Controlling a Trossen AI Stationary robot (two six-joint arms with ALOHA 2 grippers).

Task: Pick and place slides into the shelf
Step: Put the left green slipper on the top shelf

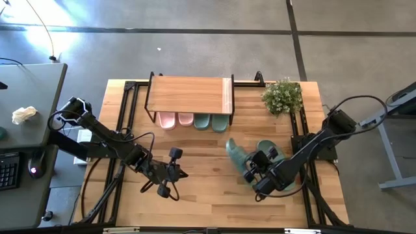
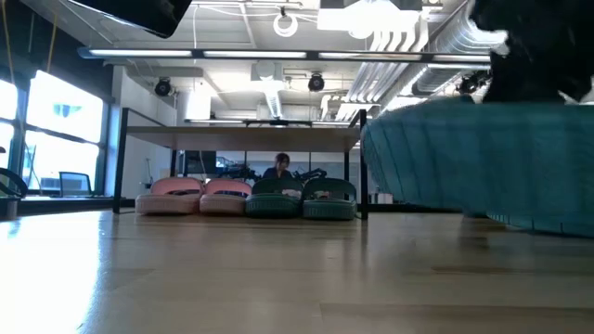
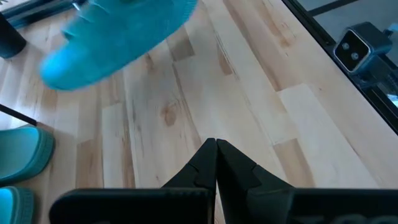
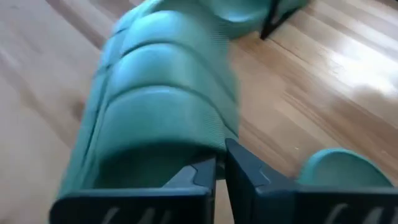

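Observation:
The shelf [image 1: 188, 96] stands at the table's far side, with a pink pair [image 1: 175, 120] and a dark green pair [image 1: 211, 121] of slides on the table under its plank. My right gripper [image 1: 252, 172] is shut on another dark green slide [image 1: 236, 153], right of the table's middle. The last green slide [image 1: 268, 149] lies on the table beside that arm. My left gripper [image 1: 170, 174] hovers shut and empty, left of centre. My right gripper pinches the edge of the slide's ribbed strap [image 4: 214, 149] between its two fingers, which slant down from the table's near right. In the low view the slide [image 2: 483, 162] hangs tilted and seems just clear of the tabletop. The fingers hide the rest of the contact.
A small potted plant [image 1: 283, 96] stands at the far right, beside the shelf. The black shelf frame [image 1: 151, 97] and the rails along the table's sides [image 1: 123, 110] border the work area. Bare wood lies between the two grippers [image 1: 208, 182].

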